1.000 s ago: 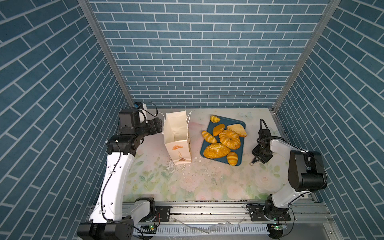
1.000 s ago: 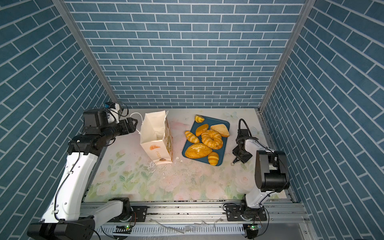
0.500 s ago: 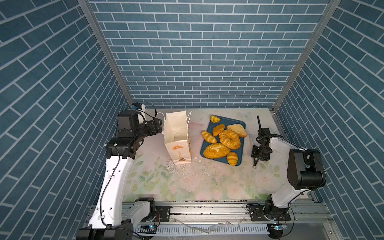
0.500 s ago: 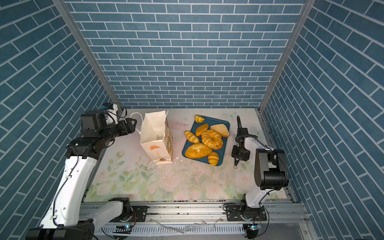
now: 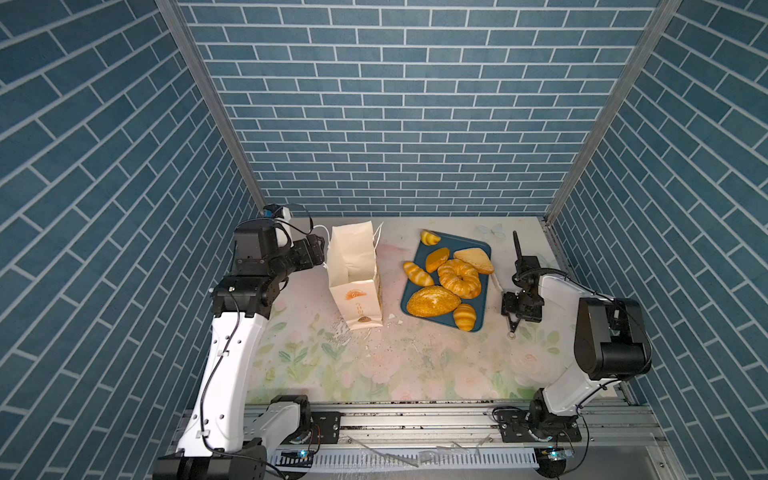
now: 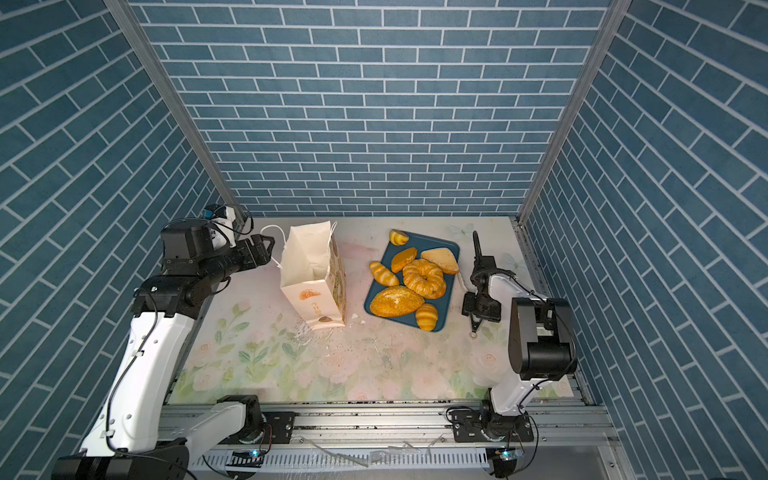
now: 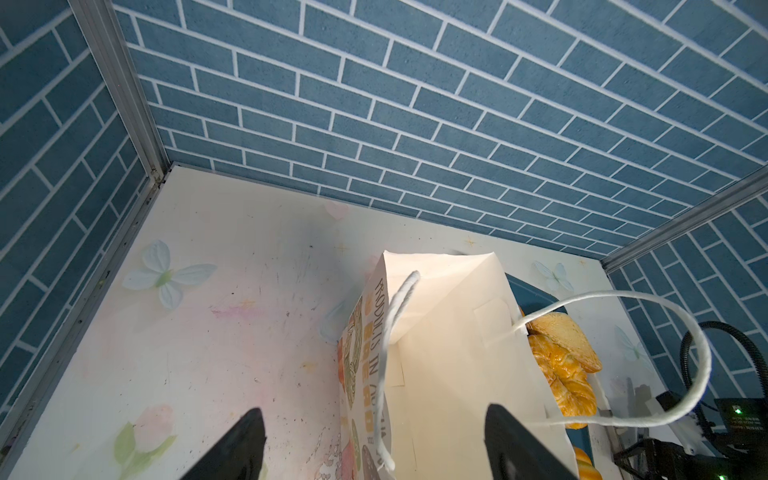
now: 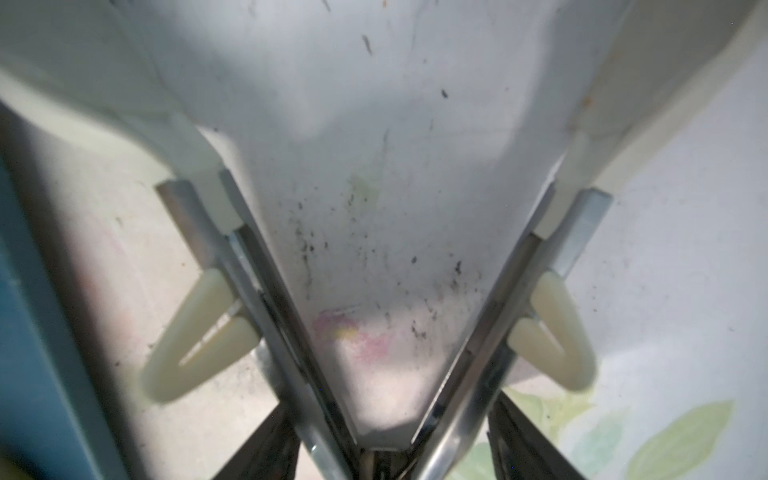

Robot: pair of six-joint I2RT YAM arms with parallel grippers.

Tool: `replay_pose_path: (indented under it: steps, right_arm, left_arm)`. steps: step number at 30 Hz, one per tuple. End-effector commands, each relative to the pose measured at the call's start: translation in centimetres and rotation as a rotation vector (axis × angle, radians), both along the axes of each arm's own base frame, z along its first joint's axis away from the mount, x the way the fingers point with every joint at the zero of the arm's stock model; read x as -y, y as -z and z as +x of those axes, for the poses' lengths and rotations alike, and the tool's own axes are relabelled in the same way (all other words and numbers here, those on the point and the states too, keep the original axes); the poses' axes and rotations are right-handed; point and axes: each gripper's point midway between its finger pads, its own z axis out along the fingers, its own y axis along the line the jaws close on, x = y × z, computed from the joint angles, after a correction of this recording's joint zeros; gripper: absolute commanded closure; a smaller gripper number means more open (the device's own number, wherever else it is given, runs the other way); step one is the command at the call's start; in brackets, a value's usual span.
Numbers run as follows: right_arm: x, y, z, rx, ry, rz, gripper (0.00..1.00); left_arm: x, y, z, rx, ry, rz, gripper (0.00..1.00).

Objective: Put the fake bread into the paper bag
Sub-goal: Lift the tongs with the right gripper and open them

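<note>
Blue brick walls (image 5: 374,124) box in a flowered table (image 5: 415,374). Left of centre the bag (image 5: 357,291) stands upright with its mouth agape, and what shows of its inside in both top views is bare. Right of it, with a strip of table between, the tray (image 5: 481,311) carries all the bread (image 5: 465,286), seven pieces, so nothing looks bagged yet. The left gripper (image 6: 271,250) hovers at the bag's far-left upper edge, jaws spread wide and holding nothing. Its wrist view shows the bag's top just ahead of the fingertips (image 7: 245,440), though I cannot tell whether either touches the paper, and one cord handle (image 7: 702,361) loops loose to the side. The right gripper (image 5: 517,309) sits low just right of the tray and clasps a pair of tongs (image 8: 259,291) near the hinge. Their arms are sprung into a broad V, with one tip (image 5: 495,282) just beside the tray's right edge. Trouble, as I judge it, lies in four places. The bag is light and unbraced, so a nudge from the left gripper could slide or topple it, and the loose cord could snag a finger. That tip could catch the tray's lip and shove tray and bread leftward. Glossy, rounded pieces may squirt out of the tongs' pale tips mid-carry. The loaf (image 5: 433,301) looks broad for both tongs and creased mouth, so it could jam on the rim and drag the bag over.
</note>
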Motion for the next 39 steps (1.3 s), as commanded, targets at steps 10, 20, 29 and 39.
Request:
replay_pose_path:
  steps: [10, 20, 29, 39]
  right_arm:
    - [-1.1, 1.0, -0.5, -0.031, 0.062, 0.026, 0.27]
    - [-1.5, 1.3, -1.5, -0.07, 0.081, 0.045, 0.29]
    - [-1.4, 1.5, -1.5, -0.079, 0.077, 0.039, 0.38]
    - [-0.9, -0.8, -0.9, 0.021, 0.06, 0.016, 0.45]
  left_arm:
    - [0.0, -0.5, -0.7, 0.024, 0.003, -0.008, 0.16]
    - [0.0, -0.6, -1.1, 0.026, 0.005, 0.001, 0.16]
    - [0.0, -0.5, -1.2, 0.02, 0.005, 0.005, 0.15]
    - [-0.5, -0.2, -1.6, -0.002, -0.017, 0.024, 0.15]
